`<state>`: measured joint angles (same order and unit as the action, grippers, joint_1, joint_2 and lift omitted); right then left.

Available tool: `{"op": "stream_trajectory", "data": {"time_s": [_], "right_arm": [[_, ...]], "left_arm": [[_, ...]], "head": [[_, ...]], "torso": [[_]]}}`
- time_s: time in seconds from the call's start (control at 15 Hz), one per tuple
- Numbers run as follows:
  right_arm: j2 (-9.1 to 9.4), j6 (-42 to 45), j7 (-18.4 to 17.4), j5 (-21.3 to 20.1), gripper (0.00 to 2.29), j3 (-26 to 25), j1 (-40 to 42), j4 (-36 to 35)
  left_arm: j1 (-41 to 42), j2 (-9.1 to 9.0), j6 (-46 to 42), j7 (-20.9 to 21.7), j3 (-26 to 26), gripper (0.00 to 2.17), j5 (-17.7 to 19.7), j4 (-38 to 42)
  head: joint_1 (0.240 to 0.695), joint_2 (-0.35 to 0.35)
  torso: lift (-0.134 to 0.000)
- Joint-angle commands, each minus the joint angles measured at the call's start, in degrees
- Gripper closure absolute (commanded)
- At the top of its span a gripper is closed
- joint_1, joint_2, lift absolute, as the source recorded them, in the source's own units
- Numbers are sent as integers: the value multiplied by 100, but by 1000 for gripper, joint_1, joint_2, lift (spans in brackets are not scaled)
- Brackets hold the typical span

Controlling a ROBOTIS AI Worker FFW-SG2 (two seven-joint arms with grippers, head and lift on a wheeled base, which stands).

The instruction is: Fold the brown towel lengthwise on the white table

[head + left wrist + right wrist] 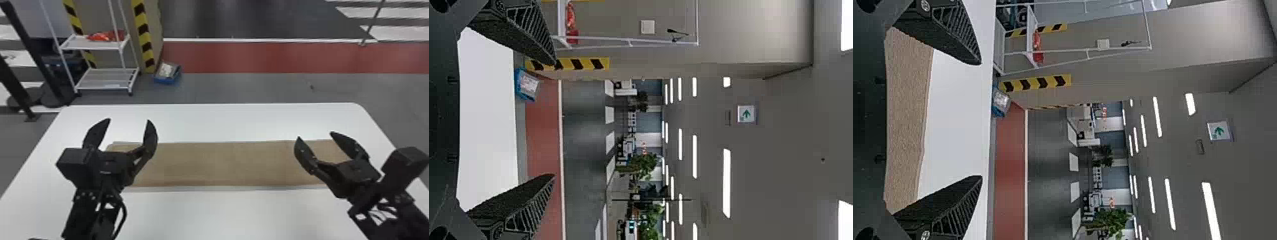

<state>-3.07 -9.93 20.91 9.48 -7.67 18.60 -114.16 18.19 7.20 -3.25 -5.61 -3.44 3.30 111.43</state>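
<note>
The brown towel (pixel 223 164) lies flat on the white table (pixel 229 213) as a long narrow strip running left to right. Over its left end is my left gripper (pixel 129 119), open with nothing between its fingers. My right gripper (pixel 315 134) stands open and empty above the right end, which its arm partly covers. In the left wrist view, the left gripper (pixel 554 120) has its fingers wide apart before the table's white top. The right wrist view has the right gripper (pixel 981 120) spread open, with the towel (pixel 905 120) beyond its palm.
The table's far edge (pixel 210 104) runs behind the towel. On the floor past it stand a white wheeled rack (pixel 102 83) at the back left and a blue box (pixel 167 73). Black posts rise at the far left.
</note>
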Motion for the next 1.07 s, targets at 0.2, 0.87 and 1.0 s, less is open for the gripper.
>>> {"op": "stream_trajectory", "data": {"time_s": [0.2, 0.87, 1.0], "right_arm": [[87, 47, -263, -60, 70, 381, 153, -72], [96, 12, -378, -52, 70, 424, 162, -98], [87, -5, -386, -52, 70, 433, 179, -124]], "left_arm": [[-8, 1, -101, -151, -96, 87, -40, -227], [-8, -8, 110, -327, -192, 83, -180, -157], [-8, -8, 180, -345, -201, 83, -180, -148]], "head": [[695, 23], [695, 32], [695, 32]], "torso": [[-112], [-112], [-112]]}}
